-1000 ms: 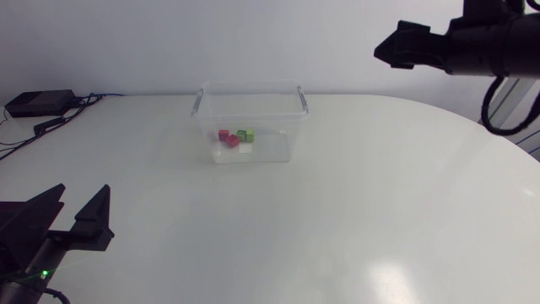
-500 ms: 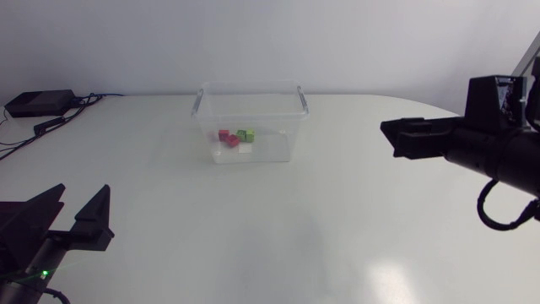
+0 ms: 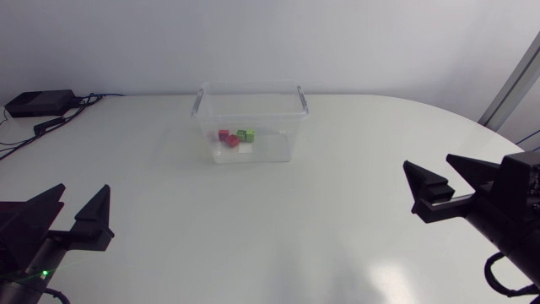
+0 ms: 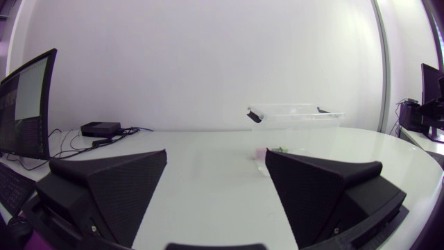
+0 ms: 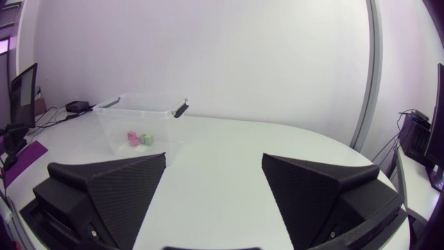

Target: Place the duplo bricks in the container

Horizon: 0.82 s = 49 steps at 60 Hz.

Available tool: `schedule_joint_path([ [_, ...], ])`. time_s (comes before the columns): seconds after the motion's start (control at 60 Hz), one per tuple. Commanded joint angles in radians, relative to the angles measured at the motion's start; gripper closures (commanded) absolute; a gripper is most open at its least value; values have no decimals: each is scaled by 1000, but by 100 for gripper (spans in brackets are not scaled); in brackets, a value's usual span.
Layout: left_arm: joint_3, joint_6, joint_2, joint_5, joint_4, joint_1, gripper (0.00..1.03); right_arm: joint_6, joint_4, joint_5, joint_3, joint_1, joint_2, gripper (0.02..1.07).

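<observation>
The left tool (image 3: 83, 192), at the lower left of the head view, has its fingers spread apart and holds nothing. The right tool (image 3: 430, 165), at the lower right, is equally spread and empty. Both are well apart from the clear container (image 3: 287, 127), which stands on the white bench (image 3: 295, 228) at upper centre. Inside it the head view shows red bricks (image 3: 228, 137), a green brick (image 3: 245, 134) and a flat white patch (image 3: 245, 148). The right wrist view, looking ahead of its tool, makes out only red and green.

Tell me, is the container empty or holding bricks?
Holding bricks: through the clear wall of the container, red bricks, a green brick and a flat white patch show on its floor.
</observation>
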<state>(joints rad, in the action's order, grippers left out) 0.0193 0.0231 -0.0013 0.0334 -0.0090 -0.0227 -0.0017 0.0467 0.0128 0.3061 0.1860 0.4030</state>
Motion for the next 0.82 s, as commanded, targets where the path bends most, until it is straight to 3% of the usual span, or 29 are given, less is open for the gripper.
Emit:
schedule_joint_path([
  [0.0,-19,-4,-8,-7,8,3,4,-9,-20,4,-49,-21,-45,7],
  [0.8,-19,-23,1,-33,9,23,4,2,-47,-13,-306,-186,-403,7],
])
